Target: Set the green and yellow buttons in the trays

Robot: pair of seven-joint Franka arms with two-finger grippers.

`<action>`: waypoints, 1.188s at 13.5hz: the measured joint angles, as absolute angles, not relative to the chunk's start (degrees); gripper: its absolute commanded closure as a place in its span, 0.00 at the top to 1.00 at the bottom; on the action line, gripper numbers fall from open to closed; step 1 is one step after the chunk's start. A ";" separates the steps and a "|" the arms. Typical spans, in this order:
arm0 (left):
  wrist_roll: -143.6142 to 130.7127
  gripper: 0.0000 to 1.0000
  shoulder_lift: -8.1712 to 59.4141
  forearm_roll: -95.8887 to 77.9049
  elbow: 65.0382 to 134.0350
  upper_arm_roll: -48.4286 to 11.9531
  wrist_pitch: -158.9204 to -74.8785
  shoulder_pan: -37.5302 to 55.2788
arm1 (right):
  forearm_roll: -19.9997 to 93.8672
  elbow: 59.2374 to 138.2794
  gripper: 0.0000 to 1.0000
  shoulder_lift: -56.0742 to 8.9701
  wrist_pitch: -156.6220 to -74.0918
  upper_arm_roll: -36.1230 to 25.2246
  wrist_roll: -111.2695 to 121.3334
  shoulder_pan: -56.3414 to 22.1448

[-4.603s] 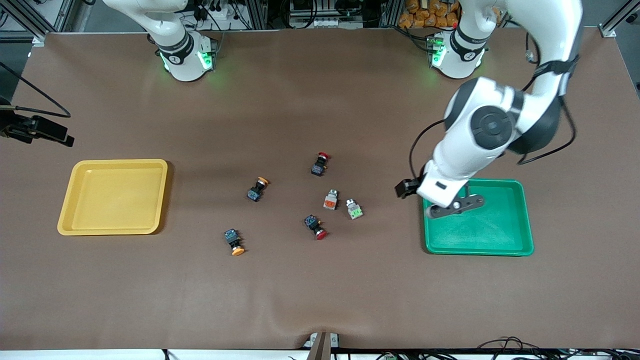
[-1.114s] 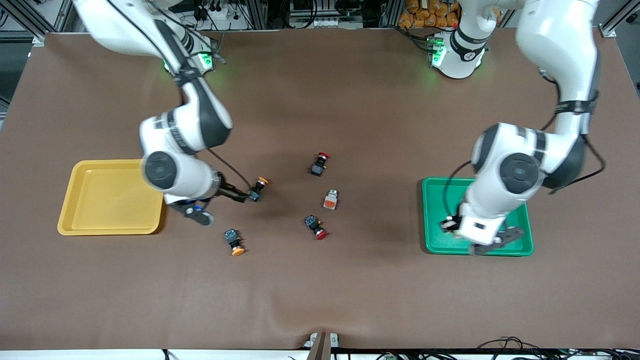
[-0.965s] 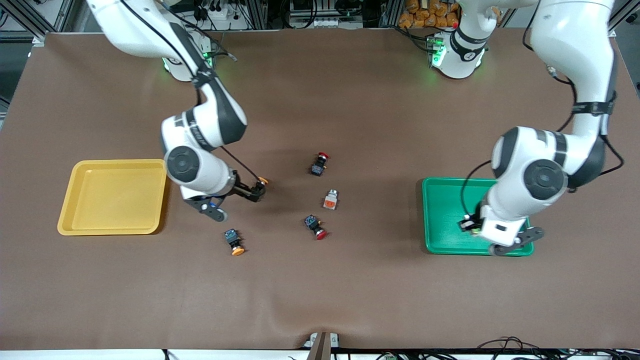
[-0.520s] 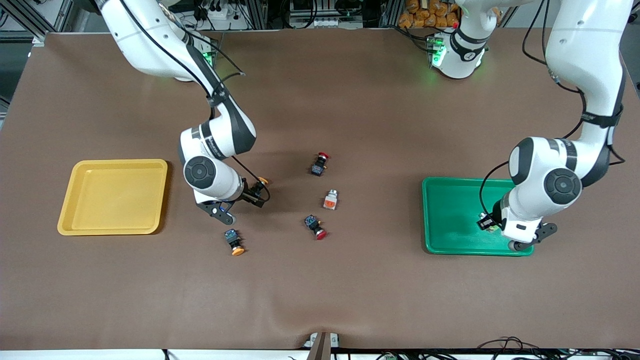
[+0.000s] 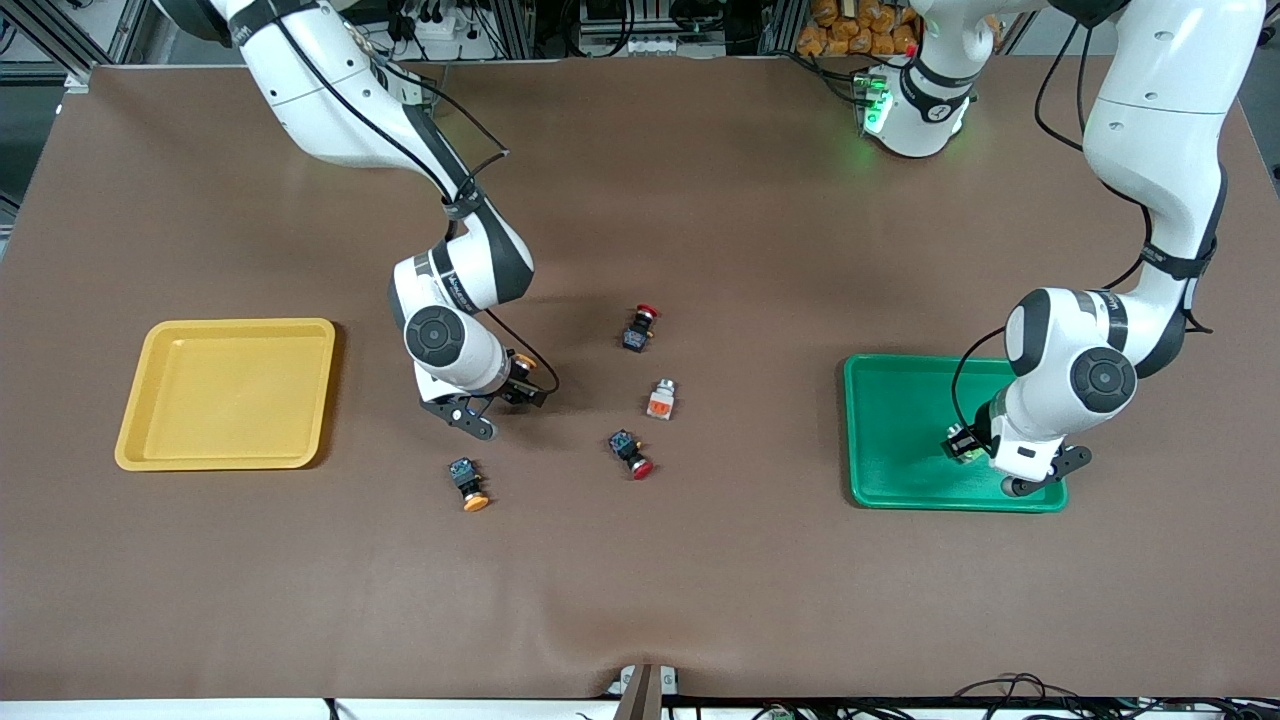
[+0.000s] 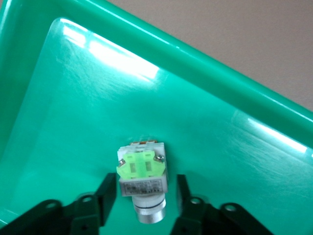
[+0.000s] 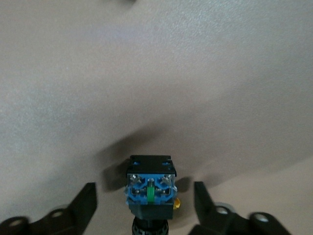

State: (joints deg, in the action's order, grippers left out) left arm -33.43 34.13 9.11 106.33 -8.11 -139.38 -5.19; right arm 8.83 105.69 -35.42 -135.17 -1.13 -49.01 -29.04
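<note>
The silver-bodied green button (image 6: 142,180) lies on the floor of the green tray (image 5: 900,420). My left gripper (image 6: 144,197) stands open around it, with a gap at each finger. My right gripper (image 7: 145,201) is open and straddles a black-bodied yellow button (image 7: 150,188) that lies on the table; its cap (image 5: 524,362) peeks out beside the wrist. A second yellow button (image 5: 468,486) lies nearer the front camera. The yellow tray (image 5: 228,393) sits at the right arm's end of the table with nothing in it.
Two black buttons with red caps (image 5: 640,328) (image 5: 631,453) and a silver one with an orange face (image 5: 660,400) lie mid-table between the trays. The brown mat is bare round both trays.
My left gripper has opened and let go of the green button in the green tray. My right arm has come in over the yellow button, its fingers now on either side of it.
</note>
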 measured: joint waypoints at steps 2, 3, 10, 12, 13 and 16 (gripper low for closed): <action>-33.33 1.00 33.38 9.11 106.34 -8.94 -139.37 -5.13 | 8.83 105.71 0.00 -35.42 -135.17 -1.13 -48.79 -29.13; -33.33 1.00 32.75 9.11 106.36 -9.76 -139.25 -5.10 | 8.84 105.71 0.00 -35.41 -135.17 -1.15 -48.78 -29.13; -33.97 1.00 26.86 9.11 105.82 -17.18 -136.45 -4.26 | 8.81 104.97 0.00 -30.45 -130.04 -2.33 -46.17 -27.45; -35.13 1.00 26.84 9.11 105.46 -17.81 -136.04 -3.23 | 8.81 104.80 0.00 -27.07 -125.19 -2.67 -39.27 -23.93; -35.22 1.00 26.86 9.11 105.38 -17.81 -135.91 -2.83 | 8.81 104.76 0.01 -25.54 -122.71 -2.78 -34.92 -21.34; -35.20 1.00 27.04 9.13 103.96 -17.87 -135.66 -1.92 | 8.77 103.78 0.03 -22.91 -115.97 -3.09 -20.29 -12.61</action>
